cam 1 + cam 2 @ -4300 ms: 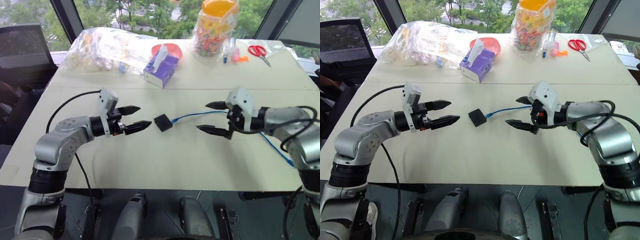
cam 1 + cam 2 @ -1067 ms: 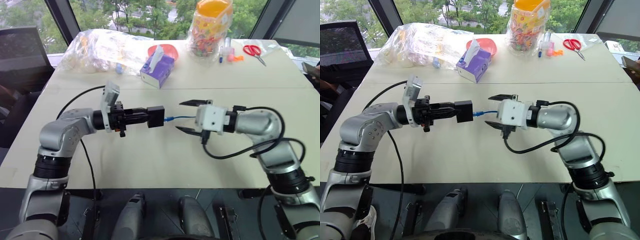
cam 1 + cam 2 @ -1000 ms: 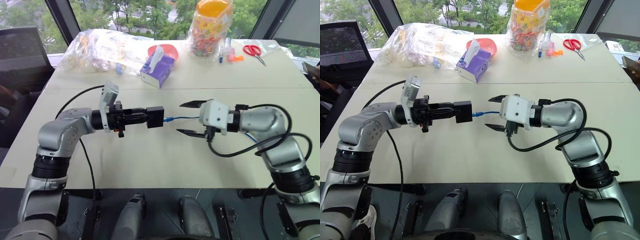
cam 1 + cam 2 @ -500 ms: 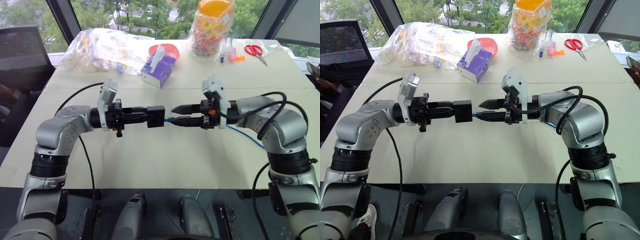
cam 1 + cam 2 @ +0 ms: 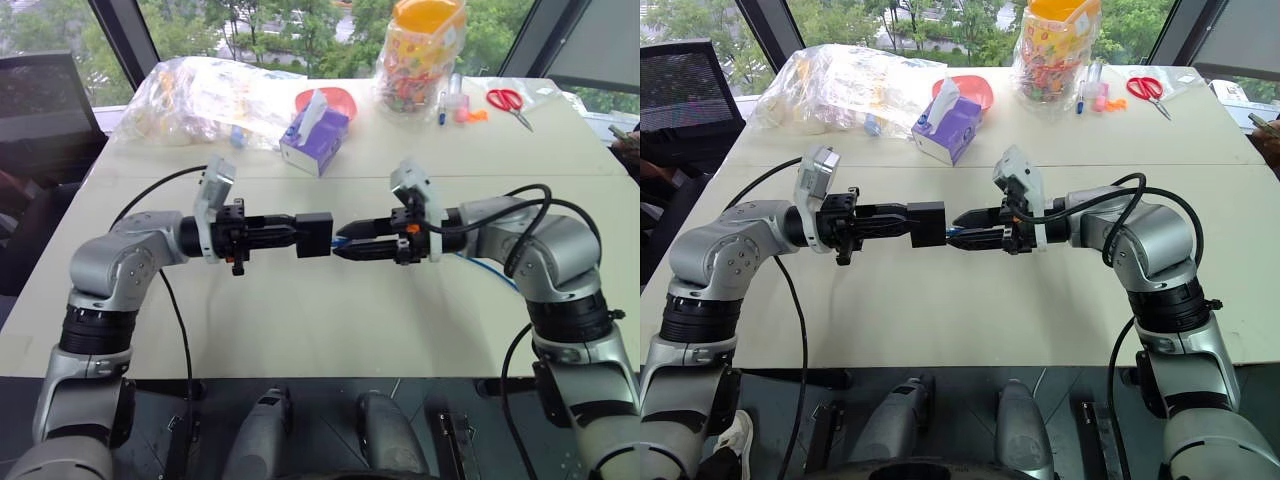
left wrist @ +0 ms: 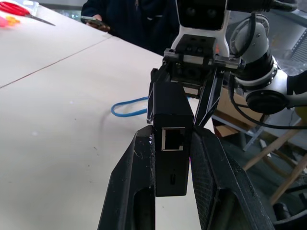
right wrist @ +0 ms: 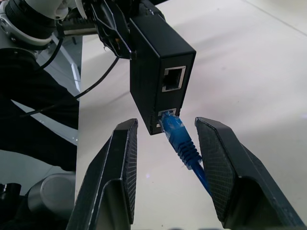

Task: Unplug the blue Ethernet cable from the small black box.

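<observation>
The left gripper point(image 5: 290, 234) held the box point(image 5: 314, 234) clenched between its fingers point(image 6: 139, 182), lifted above the table's point(image 5: 330, 320) middle, the cable point(image 7: 180, 141) plugged in its lower socket. Within the last second the right gripper point(image 5: 965, 240) had rolled and half closed, bringing its fingers point(image 7: 225, 167) either side of the plug without yet pinching it; the pinch looked next. Nothing blocked it. Beyond, near the far edge, lay a tissue box point(image 5: 318, 133), a plastic bag point(image 5: 210, 95), a jar point(image 5: 425, 55) and scissors point(image 5: 510, 102).
</observation>
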`<control>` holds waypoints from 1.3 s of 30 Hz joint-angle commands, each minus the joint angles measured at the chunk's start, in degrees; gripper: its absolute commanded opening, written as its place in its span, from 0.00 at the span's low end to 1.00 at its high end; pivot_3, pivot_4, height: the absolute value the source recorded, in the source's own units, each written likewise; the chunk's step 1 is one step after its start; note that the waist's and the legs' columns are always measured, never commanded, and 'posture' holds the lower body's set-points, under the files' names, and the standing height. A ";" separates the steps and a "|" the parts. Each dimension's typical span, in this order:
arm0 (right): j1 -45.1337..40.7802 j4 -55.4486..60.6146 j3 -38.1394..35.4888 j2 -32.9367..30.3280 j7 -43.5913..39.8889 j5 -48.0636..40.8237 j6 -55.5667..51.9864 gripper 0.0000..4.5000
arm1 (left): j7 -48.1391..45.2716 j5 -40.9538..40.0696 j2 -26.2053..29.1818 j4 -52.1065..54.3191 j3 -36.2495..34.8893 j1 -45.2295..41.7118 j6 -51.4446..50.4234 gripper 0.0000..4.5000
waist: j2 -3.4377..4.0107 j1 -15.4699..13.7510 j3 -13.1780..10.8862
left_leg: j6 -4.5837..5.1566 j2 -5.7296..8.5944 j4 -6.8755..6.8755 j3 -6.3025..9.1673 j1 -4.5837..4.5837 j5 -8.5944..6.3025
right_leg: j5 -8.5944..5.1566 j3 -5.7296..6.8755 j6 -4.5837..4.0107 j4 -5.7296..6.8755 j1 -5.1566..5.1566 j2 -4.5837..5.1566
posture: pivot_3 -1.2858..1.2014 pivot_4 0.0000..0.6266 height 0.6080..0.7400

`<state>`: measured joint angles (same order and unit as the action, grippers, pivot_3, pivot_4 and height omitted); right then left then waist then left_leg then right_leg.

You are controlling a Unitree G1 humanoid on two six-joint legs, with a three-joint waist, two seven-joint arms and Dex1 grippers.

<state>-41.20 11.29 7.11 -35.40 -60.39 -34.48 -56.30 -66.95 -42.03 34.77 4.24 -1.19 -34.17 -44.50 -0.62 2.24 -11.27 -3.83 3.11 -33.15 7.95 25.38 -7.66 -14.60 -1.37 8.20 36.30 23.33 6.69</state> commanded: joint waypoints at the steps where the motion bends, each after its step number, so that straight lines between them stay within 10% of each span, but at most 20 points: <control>1: -1.21 0.53 0.33 -0.27 -0.29 -0.32 0.79 0.44 | -0.05 -1.77 0.41 2.34 -1.81 -1.18 0.26 0.10 | 0.00 0.00 0.00 | 0.00 0.00 0.00 0.00 0.00 0.00 | 0.00 0.00 0.00 0.00 0.00 0.00 | 0.52 0.24 0.91; 39: -2.10 0.94 1.03 -1.80 -2.13 -1.52 -0.14 0.37 | -2.20 1.60 1.32 2.44 0.40 0.51 4.53 0.10 | 0.00 -0.04 0.00 | 0.00 0.00 0.01 0.00 0.01 0.00 | 0.00 0.00 -0.01 -0.02 0.01 0.00 | 0.52 0.24 0.91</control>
<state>-41.46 11.02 8.78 -37.10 -62.06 -34.71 -56.57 -68.65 -40.48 35.89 5.17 -0.65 -33.67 -41.23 -0.62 2.20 -11.27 -3.83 3.11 -33.14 7.95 25.38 -7.67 -14.60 -1.37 8.20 36.28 23.34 6.69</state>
